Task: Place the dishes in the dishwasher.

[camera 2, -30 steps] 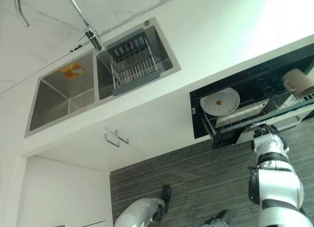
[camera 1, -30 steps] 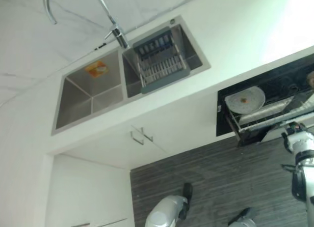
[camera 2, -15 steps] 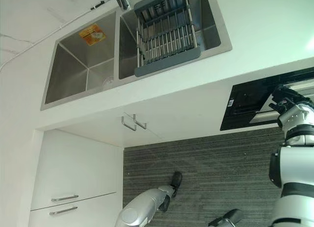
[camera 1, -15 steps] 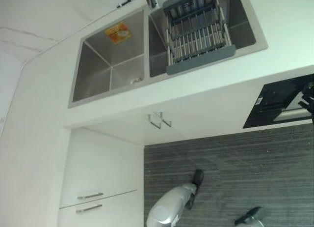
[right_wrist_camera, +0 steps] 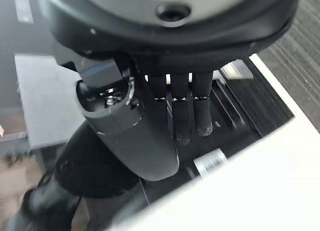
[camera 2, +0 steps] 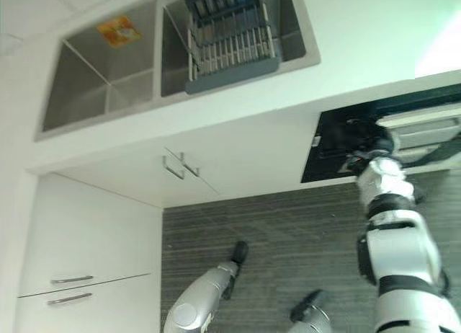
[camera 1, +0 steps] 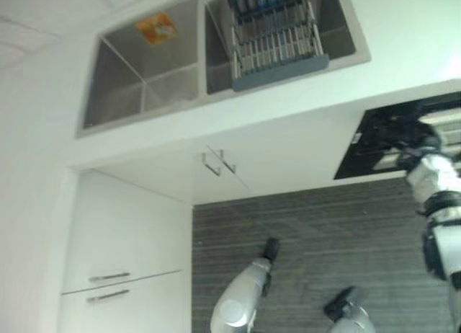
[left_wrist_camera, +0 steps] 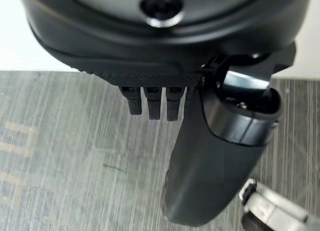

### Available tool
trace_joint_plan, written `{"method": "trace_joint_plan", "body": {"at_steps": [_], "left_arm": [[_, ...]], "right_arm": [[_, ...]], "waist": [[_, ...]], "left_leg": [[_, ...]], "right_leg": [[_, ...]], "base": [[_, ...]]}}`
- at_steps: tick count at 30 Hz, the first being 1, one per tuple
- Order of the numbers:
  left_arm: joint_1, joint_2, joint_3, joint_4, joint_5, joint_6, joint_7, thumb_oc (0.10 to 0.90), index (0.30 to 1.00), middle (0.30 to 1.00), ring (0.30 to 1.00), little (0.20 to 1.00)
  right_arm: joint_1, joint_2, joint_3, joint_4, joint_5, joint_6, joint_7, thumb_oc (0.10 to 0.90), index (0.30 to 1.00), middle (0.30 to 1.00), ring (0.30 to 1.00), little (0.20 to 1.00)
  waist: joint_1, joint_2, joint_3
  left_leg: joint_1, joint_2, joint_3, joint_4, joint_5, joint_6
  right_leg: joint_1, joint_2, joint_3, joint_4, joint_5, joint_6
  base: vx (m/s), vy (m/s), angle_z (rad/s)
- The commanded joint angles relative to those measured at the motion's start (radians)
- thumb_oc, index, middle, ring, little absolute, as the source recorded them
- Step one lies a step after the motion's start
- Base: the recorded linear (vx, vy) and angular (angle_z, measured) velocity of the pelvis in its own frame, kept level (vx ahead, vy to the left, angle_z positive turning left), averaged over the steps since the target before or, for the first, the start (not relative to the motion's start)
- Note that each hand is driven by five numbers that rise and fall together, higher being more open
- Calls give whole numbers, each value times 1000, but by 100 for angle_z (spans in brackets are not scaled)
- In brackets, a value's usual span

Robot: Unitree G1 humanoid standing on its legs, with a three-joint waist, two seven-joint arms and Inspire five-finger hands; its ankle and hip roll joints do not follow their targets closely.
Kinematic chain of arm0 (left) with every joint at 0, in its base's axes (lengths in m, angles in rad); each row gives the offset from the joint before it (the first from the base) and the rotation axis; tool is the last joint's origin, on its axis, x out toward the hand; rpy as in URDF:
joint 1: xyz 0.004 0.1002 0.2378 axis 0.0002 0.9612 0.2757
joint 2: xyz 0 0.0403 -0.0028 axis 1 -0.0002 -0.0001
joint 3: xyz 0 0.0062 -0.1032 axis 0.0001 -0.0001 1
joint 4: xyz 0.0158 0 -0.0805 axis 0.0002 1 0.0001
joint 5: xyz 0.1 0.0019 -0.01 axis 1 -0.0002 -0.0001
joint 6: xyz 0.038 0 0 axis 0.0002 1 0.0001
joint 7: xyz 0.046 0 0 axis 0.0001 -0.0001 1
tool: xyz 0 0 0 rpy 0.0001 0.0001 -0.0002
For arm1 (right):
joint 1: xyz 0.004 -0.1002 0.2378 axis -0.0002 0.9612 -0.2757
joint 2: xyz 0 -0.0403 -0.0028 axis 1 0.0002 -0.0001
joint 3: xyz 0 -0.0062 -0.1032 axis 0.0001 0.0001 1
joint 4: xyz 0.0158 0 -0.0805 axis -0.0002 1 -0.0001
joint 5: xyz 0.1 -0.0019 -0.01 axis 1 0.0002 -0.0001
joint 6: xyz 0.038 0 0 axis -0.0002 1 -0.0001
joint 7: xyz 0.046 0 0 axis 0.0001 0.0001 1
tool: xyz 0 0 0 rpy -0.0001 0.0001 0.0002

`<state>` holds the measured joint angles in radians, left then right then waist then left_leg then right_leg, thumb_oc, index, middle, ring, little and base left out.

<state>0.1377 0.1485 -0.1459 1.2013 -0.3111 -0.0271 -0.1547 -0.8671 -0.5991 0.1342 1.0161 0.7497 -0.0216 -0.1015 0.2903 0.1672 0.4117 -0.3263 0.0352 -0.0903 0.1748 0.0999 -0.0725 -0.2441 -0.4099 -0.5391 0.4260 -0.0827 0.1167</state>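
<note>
Your right hand (camera 2: 379,147) is raised at the open front of the black built-in dishwasher (camera 2: 338,142) set under the white countertop (camera 2: 360,52); in its wrist view the fingers (right_wrist_camera: 185,118) hang fairly straight and relaxed, with nothing in them. Your left hand (camera 1: 269,252) hangs low over the grey striped floor (camera 1: 324,239), fingers (left_wrist_camera: 152,102) loosely extended and empty. The grey wire dish rack (camera 2: 229,37) sits in the right basin of the steel double sink (camera 2: 94,81); you cannot tell whether it holds any dishes.
</note>
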Motion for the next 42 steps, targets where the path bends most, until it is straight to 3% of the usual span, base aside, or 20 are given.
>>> {"method": "trace_joint_plan", "body": {"at_steps": [1, 6, 10, 14, 15, 21, 25, 31, 35, 39, 42], "left_arm": [[46, 85, -51, 18, -76, -40, 62, 800, 900, 900, 900, 900], [7, 82, -7, -45, -194, -86, 97, 800, 900, 900, 900, 900], [-5, 106, 24, -87, -190, -95, 71, 800, 900, 900, 900, 900], [-7, 116, 23, -107, -175, -113, 71, 800, 900, 900, 900, 900], [-20, 113, 42, -105, -179, -125, 85, 800, 900, 900, 900, 900], [-59, 105, 76, -128, -187, -139, 128, 800, 900, 900, 900, 900], [-80, 116, 76, -147, -128, -147, 184, 800, 900, 900, 900, 900], [-110, 148, 105, -107, -10, -148, 375, 800, 900, 900, 900, 900], [-106, 153, 160, -69, 13, -168, 566, 800, 900, 900, 900, 900], [-98, 159, 214, -54, -29, -221, 677, 800, 900, 900, 900, 900], [-94, 156, 241, -68, -78, -253, 626, 800, 900, 900, 900, 900]], "right_arm": [[-46, 51, -36, -181, -31, -153, 12, 800, 900, 900, 900, 900], [207, 152, -24, -274, -78, -194, -28, 800, 900, 900, 900, 900], [324, 177, -17, -260, -75, -184, -15, 800, 900, 900, 900, 900], [466, 188, -10, -218, -131, -191, 46, 800, 900, 900, 900, 900], [536, 208, -1, -164, -182, -185, 99, 800, 900, 900, 900, 900], [644, 284, 29, -35, -209, -151, 204, 800, 900, 900, 900, 900], [667, 300, 34, 17, -212, -133, 227, 800, 900, 900, 900, 900], [714, 301, 16, 155, -259, -99, 249, 800, 900, 900, 900, 900], [739, 300, -13, 186, -268, -92, 246, 800, 900, 900, 900, 900], [749, 300, -30, 202, -269, -90, 252, 800, 900, 900, 900, 900], [757, 306, -31, 199, -277, -86, 254, 800, 900, 900, 900, 900]], "waist": [[41, -41, -51], [-31, -89, -51], [-66, -102, -71], [-103, -121, -111], [-124, -137, -143], [-158, -159, -202], [-170, -160, -216], [-200, -153, -243], [-211, -154, -252], [-212, -157, -257], [-212, -162, -258]], "left_leg": [[28, 78, 28, 125, -201, -31], [68, 122, 72, 125, -211, -34], [100, 141, 99, 125, -217, -38], [136, 154, 126, 125, -221, -38], [173, 161, 139, 125, -231, -37], [241, 172, 155, 125, -248, -39], [264, 175, 162, 125, -255, -40], [310, 180, 174, 125, -265, -43], [325, 180, 180, 125, -267, -44], [334, 180, 179, 125, -268, -46], [336, 182, 179, 125, -268, -47]], "right_leg": [[-5, -56, 128, -126, 125, 109], [11, -1, 172, -126, 104, 90], [25, 26, 196, -126, 87, 80], [45, 55, 222, -126, 66, 72], [70, 74, 240, -126, 50, 65], [126, 110, 266, -126, 15, 41], [143, 119, 270, -126, 5, 36], [178, 139, 286, -126, -14, 25], [192, 144, 295, -126, -21, 22], [201, 147, 296, -126, -26, 20], [205, 150, 298, -126, -28, 20]], "base": [[-50, -148, -18], [-54, -154, -24], [-26, -93, -45], [4, -123, -28], [78, -177, -35], [47, -132, -21], [18, -84, -12], [33, -63, -2], [42, -18, -9], [37, -4, -5], [22, -18, 0]]}}
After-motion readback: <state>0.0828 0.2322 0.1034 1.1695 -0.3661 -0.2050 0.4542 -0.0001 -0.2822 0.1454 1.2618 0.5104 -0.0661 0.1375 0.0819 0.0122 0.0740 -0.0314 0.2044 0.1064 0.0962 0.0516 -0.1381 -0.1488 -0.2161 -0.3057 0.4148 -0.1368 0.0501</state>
